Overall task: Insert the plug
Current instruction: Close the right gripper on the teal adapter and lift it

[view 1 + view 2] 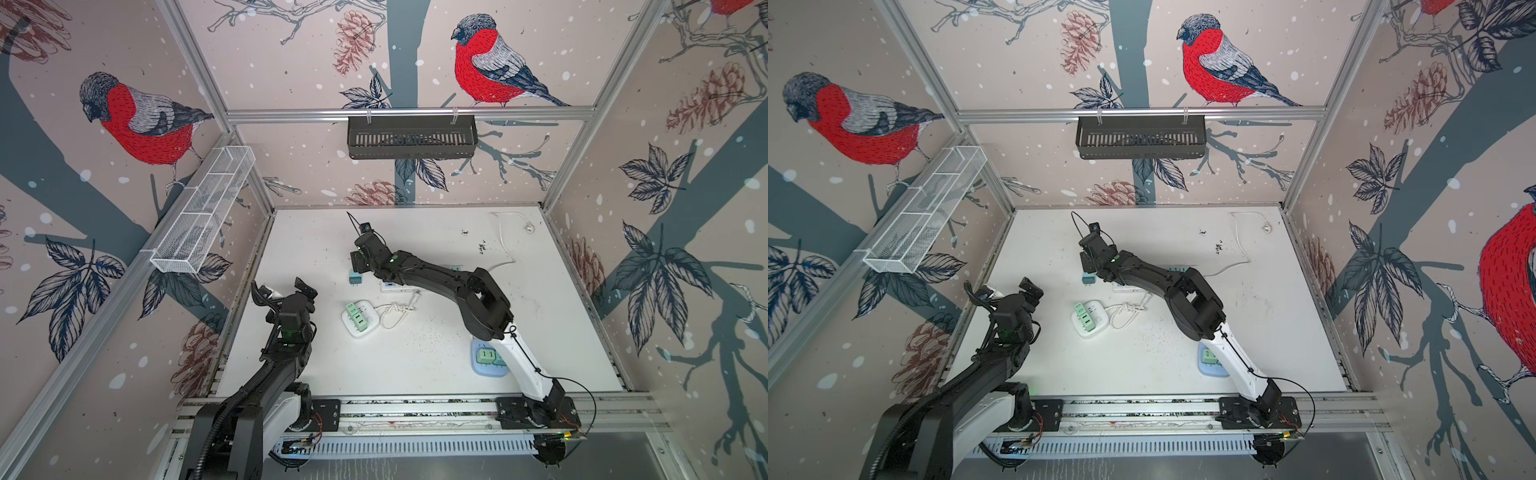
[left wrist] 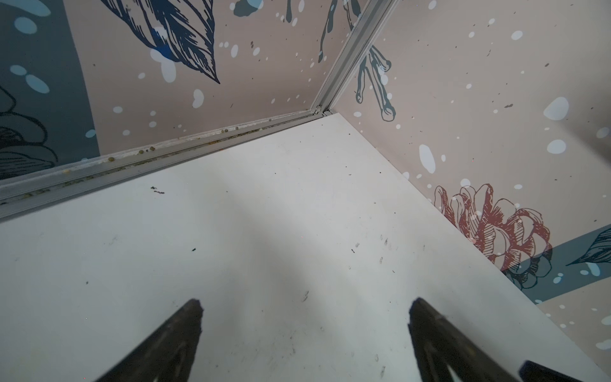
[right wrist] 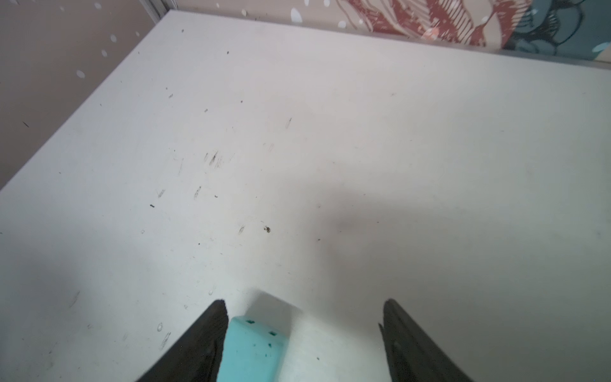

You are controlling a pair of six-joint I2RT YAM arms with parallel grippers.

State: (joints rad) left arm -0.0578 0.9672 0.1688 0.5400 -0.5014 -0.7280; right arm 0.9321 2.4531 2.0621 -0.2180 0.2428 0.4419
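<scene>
Right gripper (image 3: pixel 305 302) ajar, above plug (image 3: pixel 254 347)

The white table (image 1: pixel 436 353) bears a teal plug (image 1: pixel 354 277), power strip (image 1: pixel 388 286), green-white charger (image 1: pixel 360 319), blue socket block (image 1: pixel 482 363), cable (image 1: pixel 503 241).

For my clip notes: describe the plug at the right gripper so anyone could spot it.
On the white table, find the right gripper. Below its open jaws lies the plug: a small teal block, cordless, unlike the white power strip and green-topped charger nearby.
</scene>
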